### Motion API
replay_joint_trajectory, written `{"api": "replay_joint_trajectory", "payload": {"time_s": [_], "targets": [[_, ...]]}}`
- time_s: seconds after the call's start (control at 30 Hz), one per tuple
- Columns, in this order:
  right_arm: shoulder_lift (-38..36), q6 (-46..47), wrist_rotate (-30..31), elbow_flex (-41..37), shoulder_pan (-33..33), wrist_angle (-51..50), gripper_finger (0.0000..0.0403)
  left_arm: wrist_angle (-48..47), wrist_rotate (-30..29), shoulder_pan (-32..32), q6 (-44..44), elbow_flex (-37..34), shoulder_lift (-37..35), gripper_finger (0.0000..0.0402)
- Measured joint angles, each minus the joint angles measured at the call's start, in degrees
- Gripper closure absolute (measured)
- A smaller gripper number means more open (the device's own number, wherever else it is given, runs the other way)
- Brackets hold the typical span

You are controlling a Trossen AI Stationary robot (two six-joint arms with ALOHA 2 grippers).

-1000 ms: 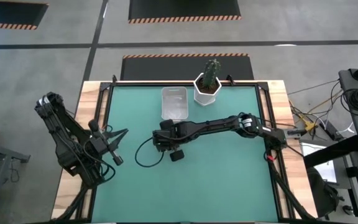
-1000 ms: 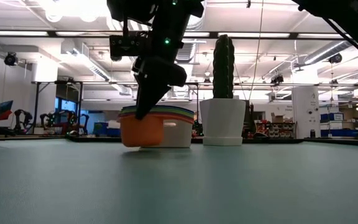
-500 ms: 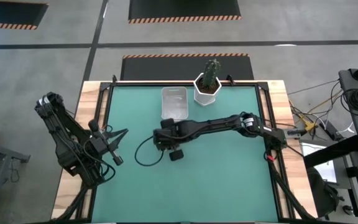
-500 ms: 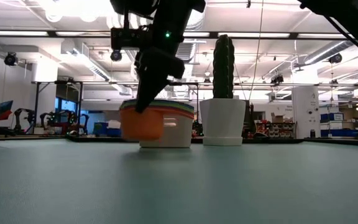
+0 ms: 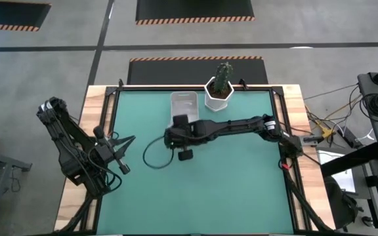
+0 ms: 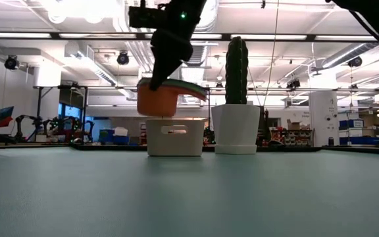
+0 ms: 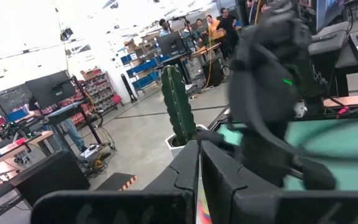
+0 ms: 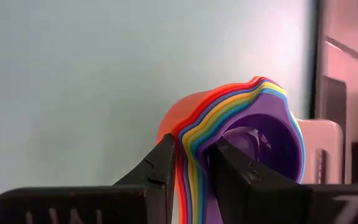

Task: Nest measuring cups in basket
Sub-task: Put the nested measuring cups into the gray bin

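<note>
From overhead, my right arm covers the measuring cups and the near end of the basket. Low view: right gripper runs off the top edge; basket contents unreadable through its wall. Left wrist view: cactus pot mostly hidden behind my fingers; the other arm is blurred.

green table, basket, cactus pot

Bright even overhead light; ceiling strip lamps glare above cactus. Soft shadows on table. Arm beside cactus blurred in left wrist view.
</note>
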Motion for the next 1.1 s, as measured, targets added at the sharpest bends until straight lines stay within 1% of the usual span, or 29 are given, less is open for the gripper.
{"api": "replay_joint_trajectory", "payload": {"time_s": [0.17,0.33,0.43,0.53,0.6,0.7,0.97,1.1], "targets": [[-2.11,2.78,1.58,0.09,-3.86,1.0,0.0335,-0.02,0.0,0.0,0.0,0.0,0.0,0.0402],[-2.49,5.2,1.34,0.09,-9.7,3.45,0.0335,0.02,-0.04,0.0,0.35,0.0,0.0,0.0402],[-2.49,7.01,0.54,0.09,-12.87,4.17,0.0335,0.02,-0.04,0.0,0.39,0.0,0.0,0.0402],[-2.26,8.47,-2.41,0.09,-14.99,5.96,0.0335,0.04,-0.09,0.0,0.9,0.0,0.0,0.0402],[-1.99,8.85,-3.83,-0.04,-15.89,7.19,0.0335,0.04,-0.11,0.0,1.05,0.0,0.0,0.0402],[-0.94,9.2,-4.16,-0.02,-16.55,8.36,0.0335,0.04,-0.11,0.0,1.05,0.0,0.0,0.0402],[3.0,9.67,-4.17,-0.02,-17.34,8.9,0.0335,0.03,-0.11,0.0,1.08,0.0,0.0,0.0402],[3.68,9.67,-3.98,-0.02,-17.87,9.27,0.0335,0.04,-0.11,0.0,1.16,0.0,0.0,0.0402]]}}
